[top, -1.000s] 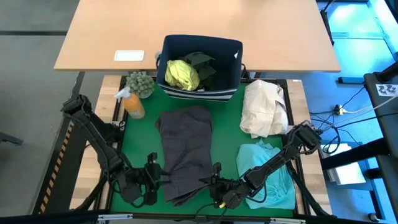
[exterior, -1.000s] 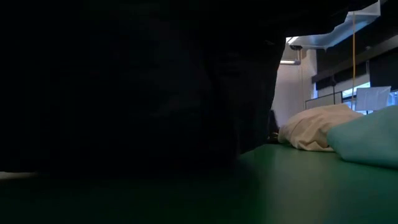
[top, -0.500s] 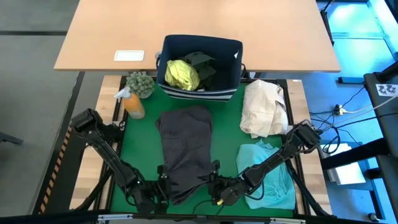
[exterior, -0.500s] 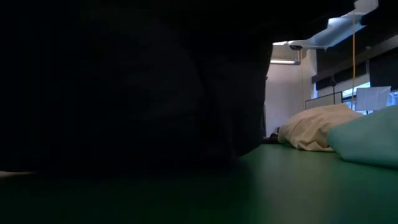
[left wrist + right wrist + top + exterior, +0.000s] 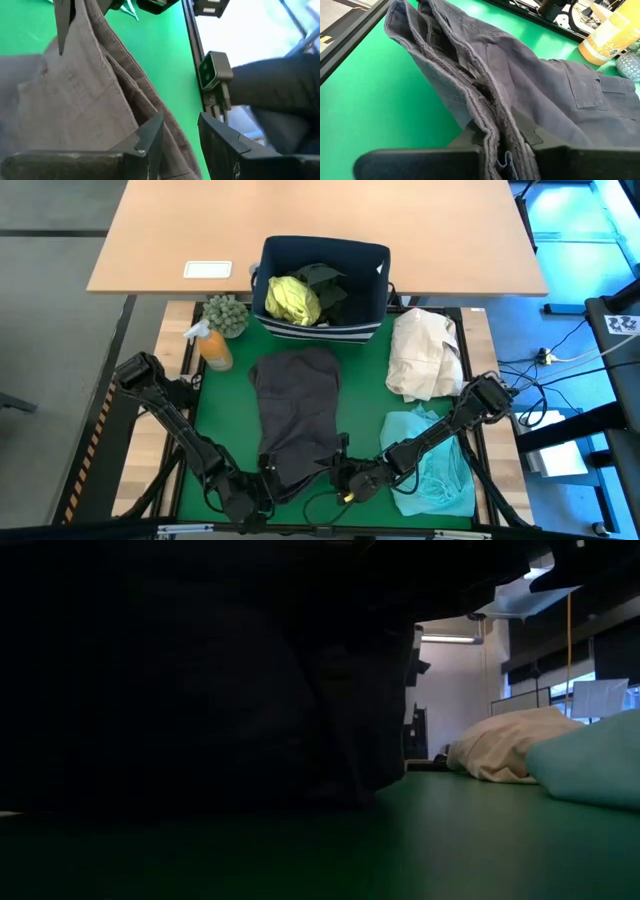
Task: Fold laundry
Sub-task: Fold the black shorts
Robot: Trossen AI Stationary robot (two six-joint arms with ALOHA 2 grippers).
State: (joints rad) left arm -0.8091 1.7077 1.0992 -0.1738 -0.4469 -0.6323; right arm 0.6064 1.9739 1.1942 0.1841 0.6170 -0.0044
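Note:
A charcoal grey garment (image 5: 295, 415) lies lengthwise on the green mat, its near end raised between both grippers. My right gripper (image 5: 337, 472) is shut on that near end, shown in the right wrist view (image 5: 502, 150). My left gripper (image 5: 268, 477) stands open at the garment's near left edge, and the edge (image 5: 167, 135) runs between its fingers. A turquoise garment (image 5: 435, 460) lies near right. A yellow-green shirt (image 5: 292, 298) and a dark garment (image 5: 325, 280) sit in the bin. The low view is mostly blocked by a dark mass. My right gripper pinches the grey garment's near hem (image 5: 492, 127) between its two fingers, several bunched layers together. It comes in low from the near right side. The held end is lifted off the mat and the far part lies flat. My left gripper: I cannot tell whether its fingers (image 5: 150, 137) touch the cloth edge.
A navy bin (image 5: 375, 280) stands at the mat's far edge. A cream cloth bundle (image 5: 425, 355) lies far right. An orange bottle (image 5: 213, 348) and a small plant (image 5: 225, 312) stand far left. Bare green mat (image 5: 225, 410) shows left of the garment.
My left gripper has moved toward the table's right, up to the grey garment's near left edge. My right gripper has crept a little left and toward the far edge, keeping its hold. The garment's near end has drawn in toward the far side while its far part stayed put.

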